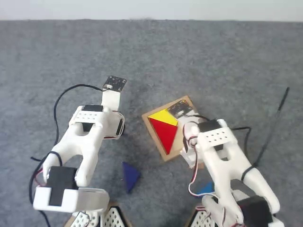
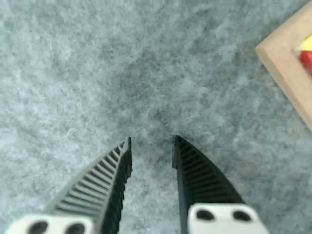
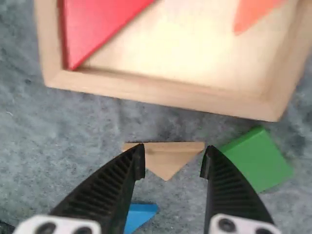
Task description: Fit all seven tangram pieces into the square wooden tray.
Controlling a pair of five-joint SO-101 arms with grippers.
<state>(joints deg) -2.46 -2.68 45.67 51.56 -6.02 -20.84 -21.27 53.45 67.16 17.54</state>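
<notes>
The square wooden tray (image 1: 163, 151) lies tilted at the table's middle, holding a yellow triangle (image 1: 163, 116) and a red triangle (image 1: 165, 132). In the right wrist view the tray (image 3: 161, 90) also holds the red triangle (image 3: 95, 22) and an orange piece (image 3: 253, 12). My right gripper (image 3: 173, 161) stands open just outside the tray wall, its fingers astride a small bare-wood triangle (image 3: 165, 156). Close by lie a green square (image 3: 256, 158) and a blue piece (image 3: 141, 214). A dark blue triangle (image 1: 130, 176) lies between the arms. My left gripper (image 2: 151, 146) hangs open over bare carpet, left of the tray corner (image 2: 285, 61).
Grey carpet covers the whole table. A black cable (image 1: 277, 118) trails to the right of the tray, and another cable (image 1: 64, 97) loops at the left arm. Open carpet stretches across the far half of the table.
</notes>
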